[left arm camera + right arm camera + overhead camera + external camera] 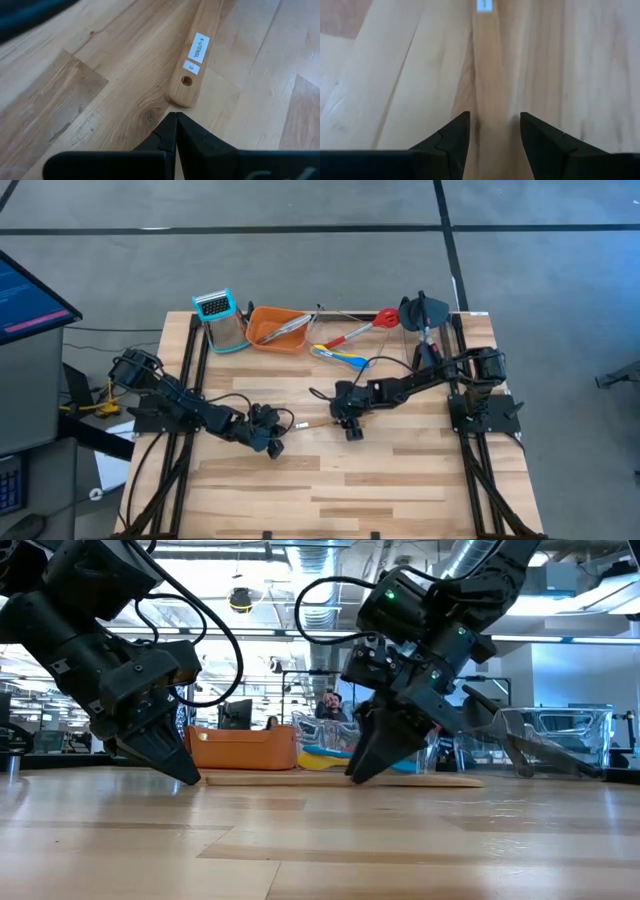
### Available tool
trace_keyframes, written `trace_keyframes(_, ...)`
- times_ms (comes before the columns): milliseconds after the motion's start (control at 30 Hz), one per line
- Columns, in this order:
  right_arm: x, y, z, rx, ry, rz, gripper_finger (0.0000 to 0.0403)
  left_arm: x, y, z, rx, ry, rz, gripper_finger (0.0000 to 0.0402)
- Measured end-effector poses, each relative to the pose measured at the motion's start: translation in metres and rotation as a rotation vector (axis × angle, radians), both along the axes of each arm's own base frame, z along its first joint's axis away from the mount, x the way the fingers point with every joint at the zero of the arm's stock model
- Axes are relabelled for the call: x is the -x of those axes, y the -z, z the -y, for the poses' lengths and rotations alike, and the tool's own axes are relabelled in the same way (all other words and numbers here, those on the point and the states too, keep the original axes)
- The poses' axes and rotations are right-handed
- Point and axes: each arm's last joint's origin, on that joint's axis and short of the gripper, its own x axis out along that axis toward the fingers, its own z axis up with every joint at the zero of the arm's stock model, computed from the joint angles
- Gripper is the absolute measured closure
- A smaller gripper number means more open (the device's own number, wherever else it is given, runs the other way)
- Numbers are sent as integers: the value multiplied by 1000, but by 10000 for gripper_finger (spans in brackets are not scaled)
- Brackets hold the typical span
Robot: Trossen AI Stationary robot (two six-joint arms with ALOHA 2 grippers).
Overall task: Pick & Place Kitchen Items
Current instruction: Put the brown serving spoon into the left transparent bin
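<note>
Fingers of my right gripper (495,135) stood apart, one either side of the wooden spatula (487,75), tips down at the table (400,480). The wrist view showed the wood running straight between the two dark tips, with a gap on each side, so nothing was clamped. In the low view that gripper (368,772) reached down to the spatula (330,779), which lay flat on the boards.

My left gripper (176,131) was pinched fully closed on nothing, fingertips pressed together, pointing at the handle end of the same spatula (196,55). That end carried a hanging hole and two white labels. The tips sat just short of the wood, not touching it. From above, the left gripper (268,430) lay near the table's middle, the right gripper (350,418) just beside it, and the pale spatula (315,423) ran between them.

Along the far edge sat the other items: an orange tray (262,332) with silver tongs (287,326) in it, a box grater (225,322) beside it, a red spoon (365,327), blue and yellow spoons (340,358), and a black spatula (424,314) near the right arm's base.
</note>
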Motion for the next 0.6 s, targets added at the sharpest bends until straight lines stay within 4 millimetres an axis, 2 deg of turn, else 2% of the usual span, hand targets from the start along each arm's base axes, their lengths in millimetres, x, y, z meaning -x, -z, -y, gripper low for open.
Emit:
trace_keyframes(367, 6, 2, 2, 1, 6, -85, 232, 0, 0, 0, 1, -1, 5, 401)
trace_keyframes(500, 8, 3, 2, 2, 6, -109, 255, 0, 0, 0, 5, 1, 7, 401)
trace_keyframes(600, 10, 4, 2, 2, 5, -129, 291, -1, -1, 0, 8, 3, 9, 401)
